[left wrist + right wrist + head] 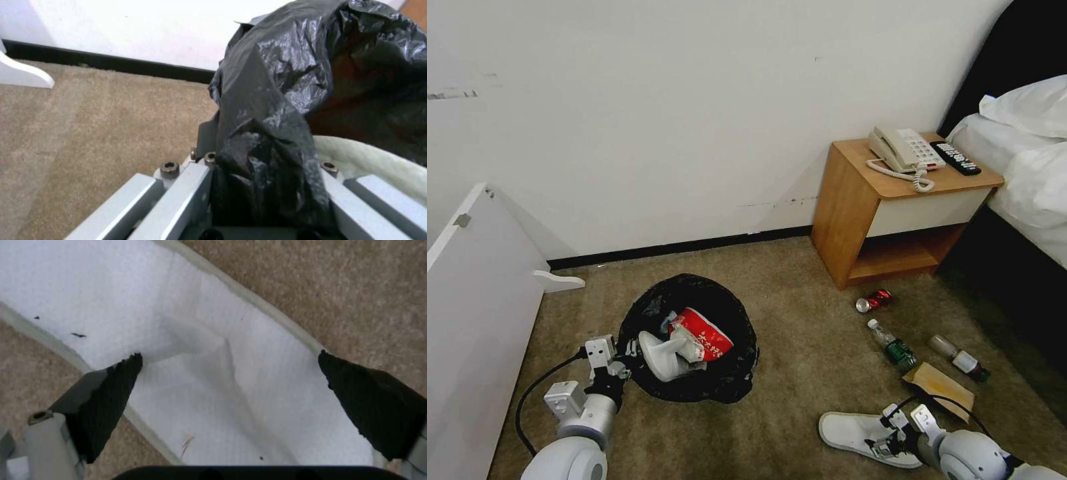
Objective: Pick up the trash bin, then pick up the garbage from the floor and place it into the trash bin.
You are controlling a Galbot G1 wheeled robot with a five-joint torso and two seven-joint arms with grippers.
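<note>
The carpet (787,313) lies open in the middle of the room, bounded by the white wall (694,100) with its black skirting board at the back, a white panel (474,300) on the left and a wooden bedside table (854,207) and the bed (1027,173) on the right. A telephone (904,150) and a remote control (956,158) sit on the bedside table.

The trash bin (690,337), lined with a black bag (267,110), stands near the left panel. Inside it are a red-and-white carton (704,333) and a white slipper (660,357). The left gripper (620,365) is at the bin's near-left rim, pressed together on the rim and a fold of the bag, which runs between the fingers in the left wrist view.

On the floor in front of the bedside table lie a red can (875,301), a green-labelled bottle (894,347), a second bottle (960,360) and a brown paper bag (940,387), close together and crowding the right side. Just in front of them a second white slipper (854,433) lies flat on the carpet. The right gripper (890,445) is directly over this slipper, its dark fingers (111,396) spread wide to either side of the strap (209,350), with the tips near the slipper's edges.
</note>
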